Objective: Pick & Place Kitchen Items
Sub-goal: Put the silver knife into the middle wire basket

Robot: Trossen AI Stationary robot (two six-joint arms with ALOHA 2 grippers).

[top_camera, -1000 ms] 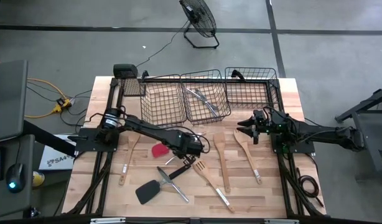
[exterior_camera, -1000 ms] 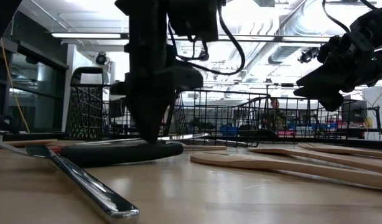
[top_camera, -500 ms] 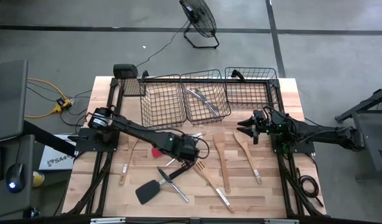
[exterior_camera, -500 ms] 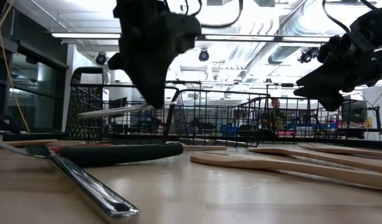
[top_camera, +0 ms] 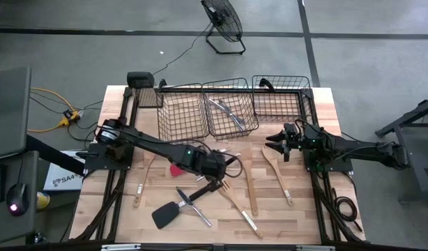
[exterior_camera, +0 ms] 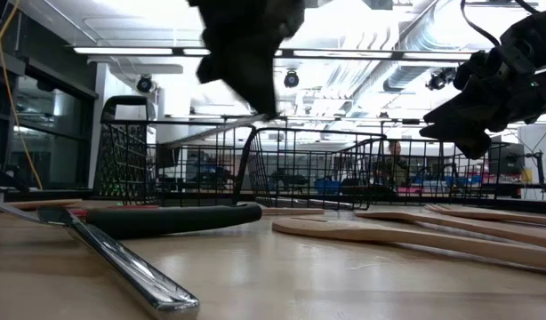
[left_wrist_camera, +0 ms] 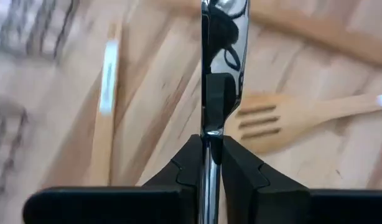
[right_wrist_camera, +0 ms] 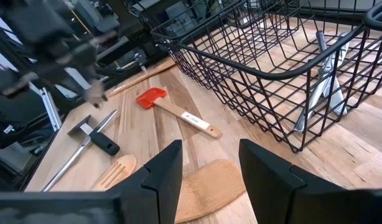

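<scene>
— What is found around the middle basket (top_camera: 230,115)?
— Cutlery (top_camera: 226,111) is held inside it. A basket is set at each side. Before it, the left gripper (top_camera: 215,167) is raised above the table (top_camera: 297,216), where wooden spoons (top_camera: 277,174) are laid.

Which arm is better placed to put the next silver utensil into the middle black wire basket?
Left. Its hand is shut on a slim silver metal utensil, lifted near the middle black wire basket. The right hand waits open, holding nothing.
</scene>
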